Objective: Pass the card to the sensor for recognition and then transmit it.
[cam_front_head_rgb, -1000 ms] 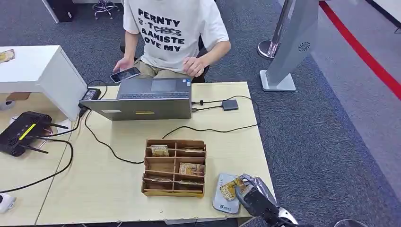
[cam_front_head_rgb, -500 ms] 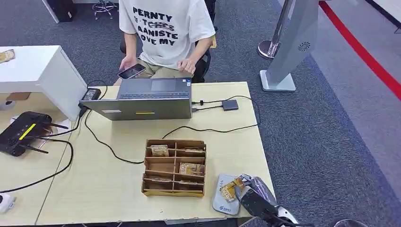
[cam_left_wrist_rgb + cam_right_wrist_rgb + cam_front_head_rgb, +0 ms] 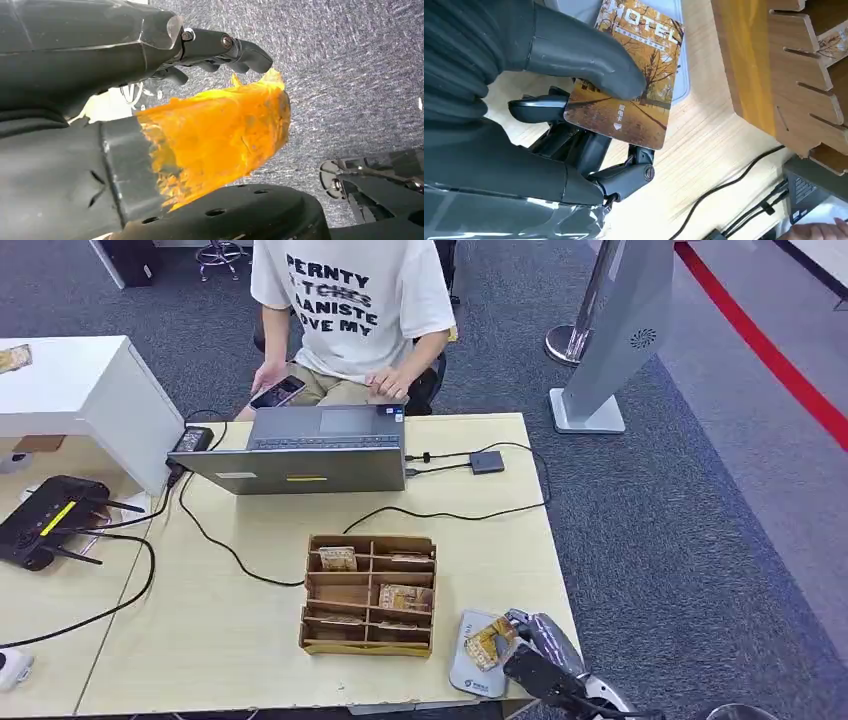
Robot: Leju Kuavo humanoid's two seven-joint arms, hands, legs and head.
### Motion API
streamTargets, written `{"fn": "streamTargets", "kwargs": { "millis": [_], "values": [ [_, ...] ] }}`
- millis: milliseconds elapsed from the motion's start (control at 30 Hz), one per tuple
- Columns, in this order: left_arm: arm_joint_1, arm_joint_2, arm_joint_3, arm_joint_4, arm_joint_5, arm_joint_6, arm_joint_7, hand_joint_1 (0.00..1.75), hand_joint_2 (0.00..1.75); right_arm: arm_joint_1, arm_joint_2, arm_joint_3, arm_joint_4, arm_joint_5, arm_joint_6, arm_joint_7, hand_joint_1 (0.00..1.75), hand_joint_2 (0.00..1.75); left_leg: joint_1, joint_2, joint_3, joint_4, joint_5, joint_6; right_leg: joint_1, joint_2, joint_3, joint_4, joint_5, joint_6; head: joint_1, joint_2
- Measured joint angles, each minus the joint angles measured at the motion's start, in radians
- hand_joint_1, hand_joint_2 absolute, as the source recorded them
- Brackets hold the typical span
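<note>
At the near right corner of the counter (image 3: 250, 640), the right hand (image 3: 535, 655) is holding the card (image 3: 487, 645) over the sensor (image 3: 478, 668), a flat grey-white pad lying just right of the wooden organiser (image 3: 368, 593). In the right wrist view the thumb is pressing on the card's printed face while the darker fingers (image 3: 574, 142) are supporting it from beneath, so the card (image 3: 634, 75) is being pinched at one edge with most of its autumn-tree picture sticking out free. Its long axis is running away from the fingers toward the sensor's pale surface (image 3: 674, 30), and the free end is overlapping that pad. Whether the card is touching the pad or hovering just above it cannot be told.

The left hand (image 3: 150, 115) is hanging over the carpet, well apart from the counter, with an orange translucent piece (image 3: 220, 135) lying against it; its fingers are gripping nothing.

Across the counter a person (image 3: 350, 310) is sitting behind the laptop (image 3: 310, 450), holding a phone (image 3: 277, 392). Judging from this, the reading step is under way and the handover is not yet done. The card would have to travel forward past the organiser and laptop, and the right hand is far the nearer one for it.
</note>
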Motion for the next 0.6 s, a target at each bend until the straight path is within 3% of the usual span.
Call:
{"fn": "streamTargets", "kwargs": {
  "millis": [600],
  "values": [
    [0.0, 0.0, 0.0, 0.0, 0.0, -0.003, 0.0, 0.0, 0.0, -0.005, -0.008, 0.018, 0.001, 0.071, -0.022, 0.035, 1.75, 1.75, 0.0, 0.0, 0.0, 0.0, 0.0, 0.0, 0.0, 0.0, 0.0, 0.0, 0.0, 0.0, 0.0, 0.0]
  ]
}}
